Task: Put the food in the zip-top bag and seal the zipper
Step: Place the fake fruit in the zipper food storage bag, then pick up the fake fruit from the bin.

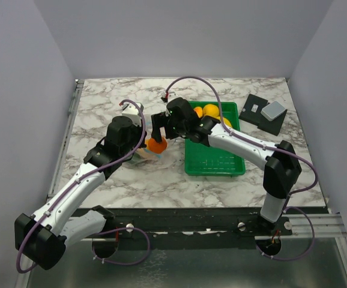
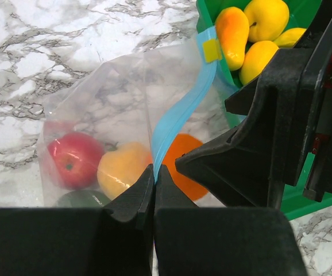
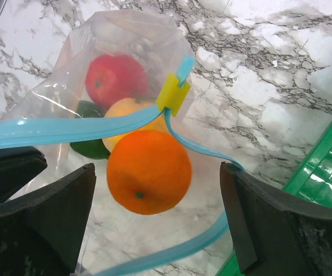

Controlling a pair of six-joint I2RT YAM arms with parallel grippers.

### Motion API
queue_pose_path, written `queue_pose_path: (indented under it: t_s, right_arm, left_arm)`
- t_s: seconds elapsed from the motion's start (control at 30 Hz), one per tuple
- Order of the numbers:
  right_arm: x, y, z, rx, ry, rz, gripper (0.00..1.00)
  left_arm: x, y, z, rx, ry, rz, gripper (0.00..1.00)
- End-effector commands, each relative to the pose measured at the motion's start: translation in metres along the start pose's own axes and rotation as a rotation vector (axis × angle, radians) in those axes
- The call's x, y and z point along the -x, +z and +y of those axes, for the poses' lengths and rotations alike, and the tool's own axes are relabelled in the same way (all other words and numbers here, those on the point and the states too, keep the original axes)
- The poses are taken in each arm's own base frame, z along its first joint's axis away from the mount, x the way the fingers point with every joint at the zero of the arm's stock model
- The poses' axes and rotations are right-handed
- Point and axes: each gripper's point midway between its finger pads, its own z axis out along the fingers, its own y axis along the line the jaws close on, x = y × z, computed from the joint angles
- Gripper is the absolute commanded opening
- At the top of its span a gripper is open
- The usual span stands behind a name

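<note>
Orange fruit (image 3: 149, 171) is sitting midway between the right fingers (image 3: 45, 224), which are standing wide apart above the bag (image 3: 117, 31) mouth; left fingers (image 2: 126, 210) are clamping the zipper (image 2: 177, 118).

Dark green fruit (image 2: 83, 198) mostly hidden behind left fingers (image 2: 120, 230) and yellow fruit (image 2: 123, 167)

A round orange plastic fruit (image 1: 156, 144) sits against a clear plastic bag (image 1: 141, 158) under the right gripper (image 1: 158, 135), beside a green rectangular plastic tray (image 1: 214, 162) holding yellow fruits (image 1: 210, 110).
</note>
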Motion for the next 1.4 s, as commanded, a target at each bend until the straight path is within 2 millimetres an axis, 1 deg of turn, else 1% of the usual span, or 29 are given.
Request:
queue_pose_path:
  t_s: [0.0,0.2,0.4,0.63,0.8,0.93,1.07,1.23,1.37]
  right_arm:
    - [0.012,-0.015,0.008,0.02,0.002,-0.036,0.95]
    - [0.019,-0.041,0.009,0.035,-0.003,-0.069,0.97]
    - [0.026,-0.072,-0.001,0.002,-0.011,-0.11,0.98]
    - [0.039,-0.105,-0.03,-0.143,-0.038,-0.173,0.98]
    - [0.043,-0.118,-0.053,-0.26,-0.079,-0.174,0.98]
    - [0.045,-0.122,-0.068,-0.308,-0.087,-0.17,0.97]
    - [0.043,-0.119,-0.084,-0.349,-0.077,-0.147,0.96]
    - [0.03,-0.105,-0.113,-0.381,-0.002,-0.086,0.95]
    - [0.02,-0.091,-0.127,-0.378,0.07,-0.054,0.95]
  left_arm:
    - [0.003,-0.002,-0.002,-0.017,0.002,-0.019,0.0]
    - [0.001,0.001,-0.001,-0.01,0.003,-0.011,0.0]
    - [0.0,0.002,0.0,-0.005,0.004,-0.007,0.0]
    - [-0.002,0.004,0.0,-0.002,0.003,0.0,0.0]
    - [-0.002,0.004,0.001,0.001,0.004,0.002,0.0]
    - [-0.003,0.005,0.001,0.003,0.005,0.005,0.0]
    - [-0.003,0.005,0.002,0.006,0.007,0.004,0.0]
    - [-0.002,0.004,0.002,0.008,0.006,0.0,0.0]
    - [-0.002,0.004,0.002,0.009,0.008,0.0,0.0]
